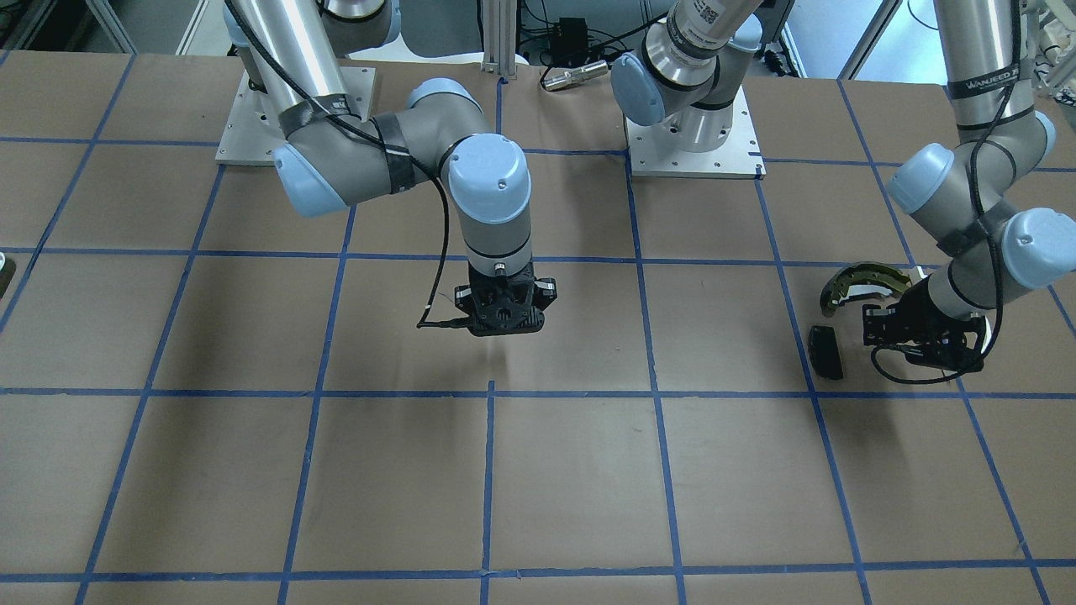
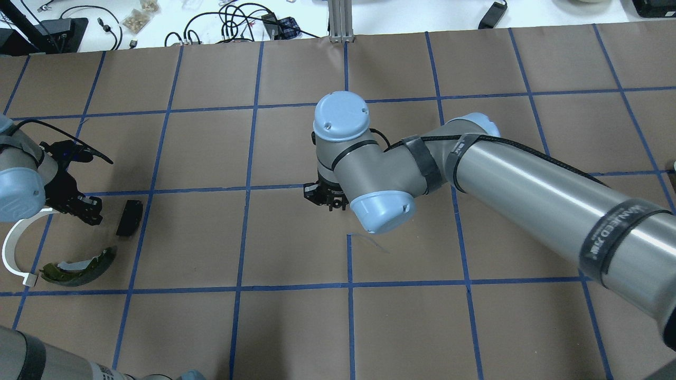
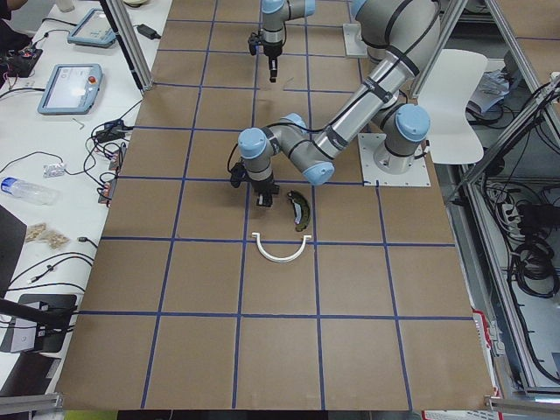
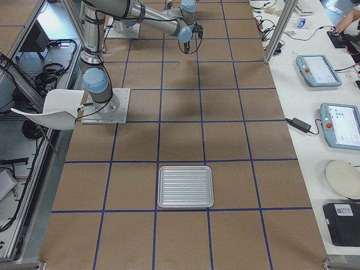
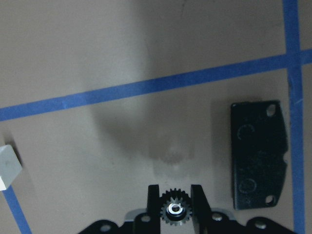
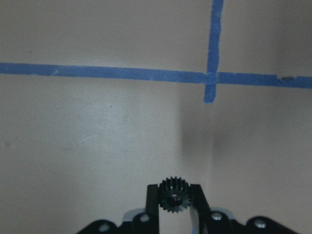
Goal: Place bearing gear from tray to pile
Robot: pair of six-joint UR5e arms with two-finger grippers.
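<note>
left gripper (image 5: 175, 191) is clamping the bearing gear (image 5: 174, 210) between its fingers, hanging over the table (image 1: 588, 470) just beside the pile's black pad (image 5: 257, 153) | brake shoe (image 2: 79, 268) and white arc (image 2: 11, 248) are lying near | right gripper (image 6: 174, 187) is pinching a black gear (image 6: 174, 196) mid-table | tray (image 4: 185, 187) is sitting well apart

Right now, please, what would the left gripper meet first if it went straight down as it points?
The gear in the left gripper would likely land on bare table, beside the black pad.

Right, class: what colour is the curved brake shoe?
Olive-gold brake shoe, clearest in the overhead exterior view.
</note>
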